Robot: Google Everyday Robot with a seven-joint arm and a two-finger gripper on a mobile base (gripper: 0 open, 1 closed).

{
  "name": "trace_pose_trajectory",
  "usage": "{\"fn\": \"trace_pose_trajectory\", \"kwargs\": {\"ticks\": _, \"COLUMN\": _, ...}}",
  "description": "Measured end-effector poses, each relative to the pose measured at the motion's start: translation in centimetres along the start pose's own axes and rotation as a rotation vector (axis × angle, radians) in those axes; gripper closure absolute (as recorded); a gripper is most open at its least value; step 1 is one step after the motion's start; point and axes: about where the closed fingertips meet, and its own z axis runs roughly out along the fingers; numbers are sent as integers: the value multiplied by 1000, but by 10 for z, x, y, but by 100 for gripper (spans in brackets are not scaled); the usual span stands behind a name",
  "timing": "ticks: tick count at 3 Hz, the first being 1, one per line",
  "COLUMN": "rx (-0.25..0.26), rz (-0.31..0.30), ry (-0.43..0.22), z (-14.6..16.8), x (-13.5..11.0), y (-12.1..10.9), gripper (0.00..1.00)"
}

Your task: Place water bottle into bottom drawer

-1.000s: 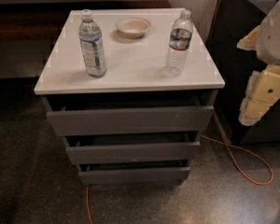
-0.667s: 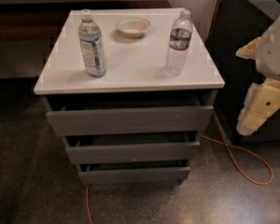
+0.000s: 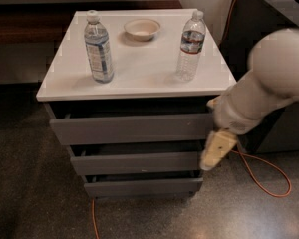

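Observation:
Two clear water bottles stand upright on the white cabinet top (image 3: 139,68): one with a blue label at the left (image 3: 98,46), one with a dark label at the right (image 3: 190,46). Below are three dark grey drawer fronts; the bottom drawer (image 3: 142,186) is the lowest and looks slightly pulled out, like the two above it. My gripper (image 3: 215,151) hangs off the white arm (image 3: 269,78) at the cabinet's right front corner, level with the middle drawer (image 3: 137,162). It holds nothing that I can see.
A small beige bowl (image 3: 142,29) sits at the back of the top between the bottles. An orange cable (image 3: 269,183) loops on the dark floor at the right. A dark cabinet (image 3: 279,14) stands at the right, and a dark bench runs behind.
My arm has swung in from the right edge, left and down, bringing the gripper to the cabinet's right front corner. The bottles, bowl and drawers have not moved.

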Motion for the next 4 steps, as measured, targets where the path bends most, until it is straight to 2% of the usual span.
{"fn": "trace_pose_trajectory", "kwargs": {"ticks": 1, "rx": 21, "rz": 11, "ry": 56, "z": 113, "x": -5, "y": -60, "gripper": 0}}
{"fn": "trace_pose_trajectory", "kwargs": {"ticks": 2, "rx": 43, "rz": -45, "ry": 107, "z": 171, "x": 6, "y": -89, "gripper": 0}}
{"fn": "trace_pose_trajectory", "kwargs": {"ticks": 3, "rx": 43, "rz": -45, "ry": 107, "z": 171, "x": 6, "y": -89, "gripper": 0}}
{"fn": "trace_pose_trajectory", "kwargs": {"ticks": 4, "rx": 64, "rz": -35, "ry": 65, "z": 165, "x": 4, "y": -86, "gripper": 0}}
